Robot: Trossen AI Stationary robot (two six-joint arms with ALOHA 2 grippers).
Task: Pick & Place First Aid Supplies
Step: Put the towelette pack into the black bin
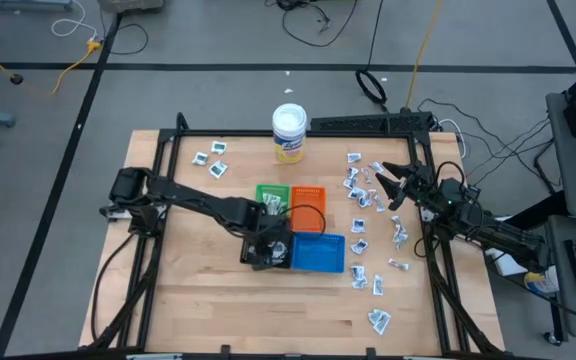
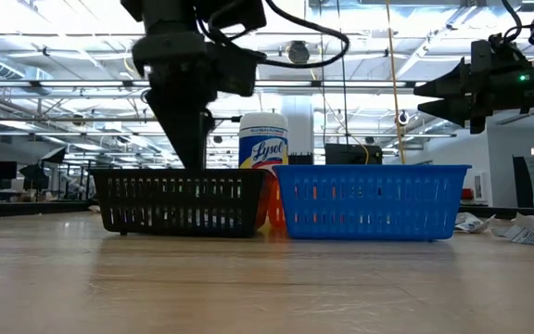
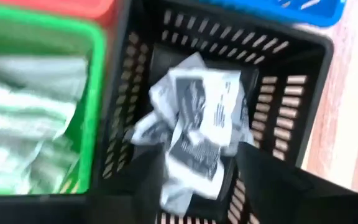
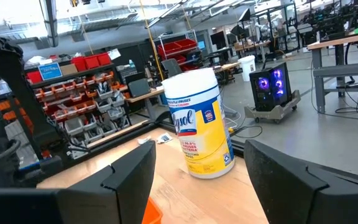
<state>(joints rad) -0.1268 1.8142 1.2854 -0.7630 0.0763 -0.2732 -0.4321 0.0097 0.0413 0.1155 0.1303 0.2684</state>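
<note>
**Mia:** Packets first! What is that bunch of crumpled packets [image 3: 194, 124] in the left wrist view?

**Sam:** Those are first aid packets, white-grey with dark print. They sit in the black tray [image 3: 278, 93], right under the left gripper [image 1: 265, 250]. Its fingers are about half open, but I cannot tell if they touch the packets.

**Mia:** Are they heavy?

**Sam:** I think they are very light, thin and bendy. They crumple like paper. They look a bit slick, so they could slip out of a loose pinch.

**Mia:** Where should a gripper grab one?

**Sam:** I would pinch a raised edge or a fold that sticks up. A flat one lying on wood is hard to get under.

**Mia:** What is next to the black tray?

**Sam:** The green tray [image 3: 95, 93] touches it, and it has pale packets inside too. The orange tray [image 1: 308, 200] and the blue tray [image 1: 318, 253] are close by.

**Mia:** And farther off?

**Sam:** Many loose packets [image 1: 360, 195] lie on the table [image 1: 218, 310] on the right side. The right gripper [image 1: 386, 183] hangs above them with its fingers spread wide, holding nothing. A few more packets [image 1: 211, 160] lie at the far left.

**Mia:** And at the very back?

**Sam:** The yellow tub [image 1: 289, 133] with a white lid. It stands apart from the trays.
</note>
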